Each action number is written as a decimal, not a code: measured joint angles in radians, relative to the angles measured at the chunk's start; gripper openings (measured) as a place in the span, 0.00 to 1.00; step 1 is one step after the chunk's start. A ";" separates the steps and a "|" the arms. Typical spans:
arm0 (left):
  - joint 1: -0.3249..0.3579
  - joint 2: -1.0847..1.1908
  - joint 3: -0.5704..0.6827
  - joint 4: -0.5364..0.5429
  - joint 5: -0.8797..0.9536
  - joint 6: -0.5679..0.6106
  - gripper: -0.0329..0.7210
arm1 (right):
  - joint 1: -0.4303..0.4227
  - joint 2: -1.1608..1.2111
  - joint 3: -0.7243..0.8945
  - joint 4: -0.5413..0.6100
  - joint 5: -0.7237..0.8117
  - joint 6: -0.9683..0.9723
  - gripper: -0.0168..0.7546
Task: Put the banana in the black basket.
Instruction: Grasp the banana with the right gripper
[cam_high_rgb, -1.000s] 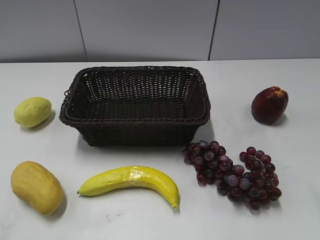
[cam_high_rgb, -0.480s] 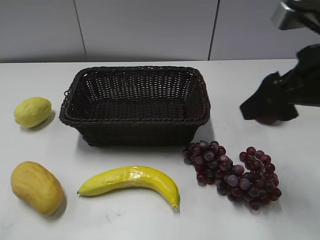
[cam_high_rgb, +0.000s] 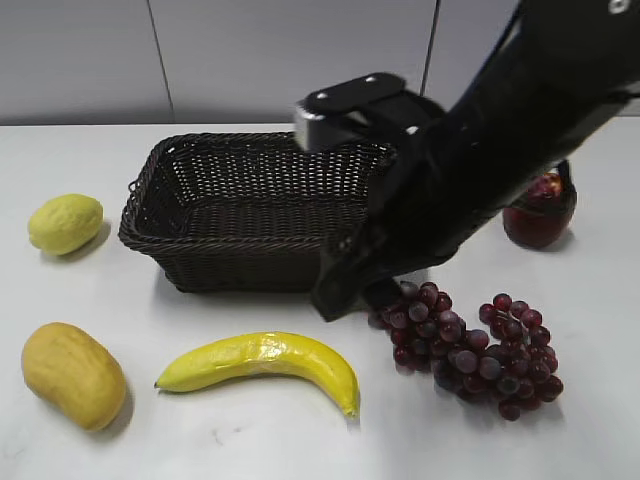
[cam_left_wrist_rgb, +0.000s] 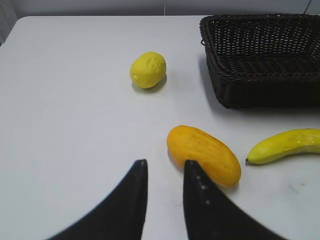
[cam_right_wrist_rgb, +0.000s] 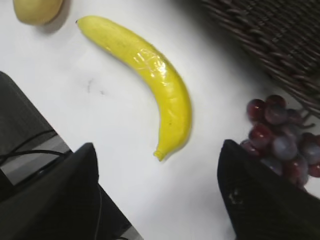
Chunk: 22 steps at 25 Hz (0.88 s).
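Checking progress: task barely begun. Banana (cam_high_rgb: 262, 360) lay on the table (cam_high_rgb: 250, 440) at approx. 6 o'clock of the black basket (cam_high_rgb: 270, 210), apart from it, untouched. Basket held nothing. R gripper (cam_right_wrist_rgb: 155, 192) hung above banana's tip, fingers spread wide, empty. L gripper (cam_left_wrist_rgb: 164, 187) sat by the mango (cam_left_wrist_rgb: 204, 155), fingers slightly parted, empty. Grasp, lift, placement all outstanding.

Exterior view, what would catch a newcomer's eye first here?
The big black right arm sweeps in from the upper right, covering part of the black basket. Its open tool hangs above the banana at the table's front. Purple grapes lie right of the banana, a mango to its left.
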<state>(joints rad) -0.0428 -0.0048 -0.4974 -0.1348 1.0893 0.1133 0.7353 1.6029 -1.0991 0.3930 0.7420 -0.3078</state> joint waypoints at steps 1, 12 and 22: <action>0.000 0.000 0.000 0.000 0.000 0.000 0.36 | 0.021 0.028 -0.019 -0.019 0.008 0.008 0.79; 0.000 0.000 0.000 0.000 0.000 0.000 0.36 | 0.178 0.288 -0.238 -0.236 0.083 0.028 0.79; 0.000 0.000 0.000 0.000 0.000 0.000 0.36 | 0.190 0.430 -0.294 -0.299 0.047 -0.009 0.85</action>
<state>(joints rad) -0.0428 -0.0048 -0.4974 -0.1348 1.0893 0.1133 0.9252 2.0333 -1.3927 0.0939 0.7890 -0.3167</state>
